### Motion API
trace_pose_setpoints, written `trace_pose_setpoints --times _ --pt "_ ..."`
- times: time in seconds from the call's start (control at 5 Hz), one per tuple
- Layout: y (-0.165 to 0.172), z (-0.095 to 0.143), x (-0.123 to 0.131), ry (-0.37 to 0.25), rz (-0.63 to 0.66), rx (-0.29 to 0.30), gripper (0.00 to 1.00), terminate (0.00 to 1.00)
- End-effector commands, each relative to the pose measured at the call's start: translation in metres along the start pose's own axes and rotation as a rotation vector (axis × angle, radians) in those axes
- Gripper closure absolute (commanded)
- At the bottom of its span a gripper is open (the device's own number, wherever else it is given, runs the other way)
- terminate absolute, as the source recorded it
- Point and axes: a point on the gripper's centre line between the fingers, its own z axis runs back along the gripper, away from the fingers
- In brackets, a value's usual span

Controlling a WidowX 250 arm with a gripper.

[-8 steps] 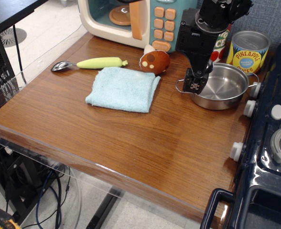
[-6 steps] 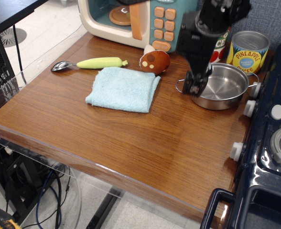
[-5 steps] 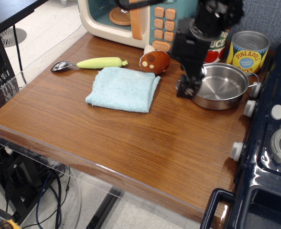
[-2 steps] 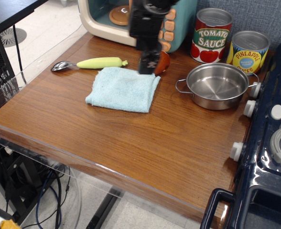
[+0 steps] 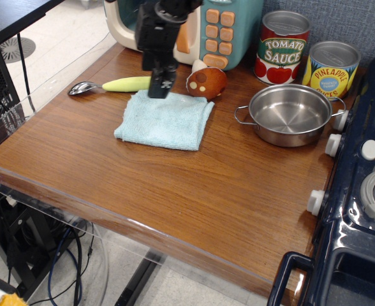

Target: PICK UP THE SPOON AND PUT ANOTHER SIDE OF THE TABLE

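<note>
The spoon (image 5: 114, 85) lies on the brown wood-grain table (image 5: 175, 185) at the back left, its shiny bowl pointing left and its yellow-green handle pointing right. My gripper (image 5: 160, 87) hangs over the right end of the handle and the back edge of the folded light-blue cloth (image 5: 165, 118). It hides the handle's leafy tip. Its fingers hold nothing, but I cannot tell for sure whether they are open or shut.
A brown toy mushroom (image 5: 206, 81) sits right of the gripper. A toy microwave (image 5: 213, 29) stands behind. A steel pot (image 5: 293, 115), a tomato sauce can (image 5: 282, 46) and a pineapple can (image 5: 332, 69) stand at the back right. A dark blue toy stove (image 5: 360, 210) borders the right edge.
My gripper has moved left from the steel pot, past the mushroom, to above the spoon handle's right end. The spoon, cloth and pot have not moved.
</note>
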Motion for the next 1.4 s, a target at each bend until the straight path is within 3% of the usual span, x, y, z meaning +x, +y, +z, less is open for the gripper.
trace_pose_setpoints --times 0.0,0.6,0.8,1.2 --pt "-0.027 0.004 0.029 -0.066 0.032 0.014 0.00 0.00" --pt "-0.034 -0.022 0.038 -0.147 0.035 0.096 0.00 0.00" --pt "-0.032 -0.025 0.039 -0.165 0.044 0.095 1.00 0.00" --pt "-0.031 -0.016 0.041 -0.130 0.052 0.064 1.00 0.00"
